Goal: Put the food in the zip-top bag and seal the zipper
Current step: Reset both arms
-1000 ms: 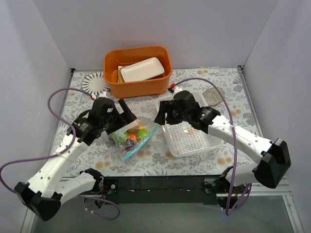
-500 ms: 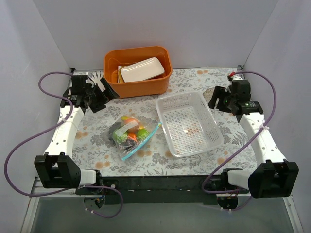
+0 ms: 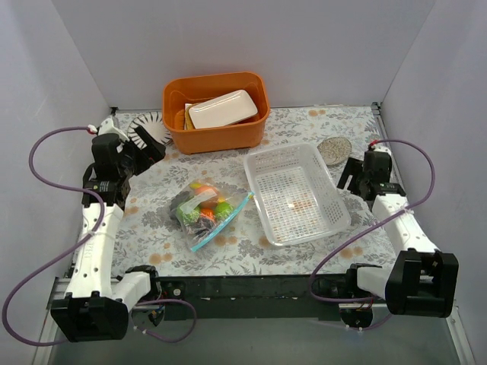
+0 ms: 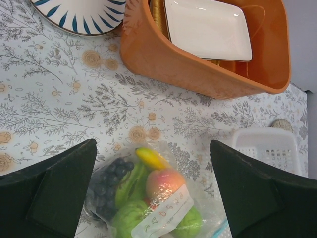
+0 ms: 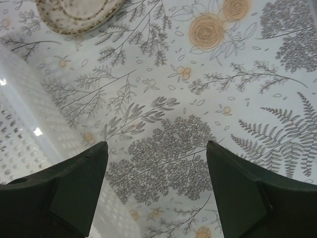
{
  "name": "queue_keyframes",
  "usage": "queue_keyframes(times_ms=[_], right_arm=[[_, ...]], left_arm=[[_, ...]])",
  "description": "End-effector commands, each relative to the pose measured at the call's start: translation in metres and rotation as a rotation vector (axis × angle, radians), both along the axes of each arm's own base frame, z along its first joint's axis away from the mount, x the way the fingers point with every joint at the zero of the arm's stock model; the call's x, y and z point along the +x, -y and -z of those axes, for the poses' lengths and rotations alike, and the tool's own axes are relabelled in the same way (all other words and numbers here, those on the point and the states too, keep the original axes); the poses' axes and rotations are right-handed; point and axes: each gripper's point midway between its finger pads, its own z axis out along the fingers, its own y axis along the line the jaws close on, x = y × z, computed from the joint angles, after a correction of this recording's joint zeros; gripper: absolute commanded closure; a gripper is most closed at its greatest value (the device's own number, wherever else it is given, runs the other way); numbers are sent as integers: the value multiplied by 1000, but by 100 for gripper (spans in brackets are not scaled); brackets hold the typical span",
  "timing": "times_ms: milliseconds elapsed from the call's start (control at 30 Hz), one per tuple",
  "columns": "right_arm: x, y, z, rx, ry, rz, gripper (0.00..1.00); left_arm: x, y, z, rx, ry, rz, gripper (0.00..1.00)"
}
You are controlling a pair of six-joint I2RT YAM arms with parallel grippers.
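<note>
– Bag [image 3: 207, 215] is lying mid-table [image 3: 152, 228], just left of the basket [image 3: 298, 194], with the food [image 3: 202, 211] showing inside it.
– Zipper [image 3: 222, 225] is looking flat; sealed, I'm guessing.
– Left gripper [image 3: 149, 149] and right gripper [image 3: 348, 173] are hanging out at opposite sides, jaws spread, gripping nothing, probably leaving the packed bag alone.

Zip-top bag [image 4: 148, 204] cut off at bottom edge; zipper [image 3: 221, 223] closure unreadable.
</note>
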Motion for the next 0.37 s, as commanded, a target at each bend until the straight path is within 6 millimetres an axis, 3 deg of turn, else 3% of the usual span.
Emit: queue_keyframes(times_ms=[0, 33, 67, 133, 333], right_arm=[[11, 32, -14, -158, 169, 84, 11], [17, 33, -22, -160, 229, 94, 6], [12, 33, -11, -163, 223, 92, 2], [15, 37, -17, -184, 283, 102, 2], [14, 50, -13, -270, 304, 120, 2]], left_arm=[[0, -6, -5, 49, 88, -9, 2], [1, -6, -4, 52, 106, -11, 2], [-1, -7, -9, 60, 128, -10, 2], [0, -8, -11, 70, 139, -18, 2], [6, -13, -14, 91, 169, -31, 2]])
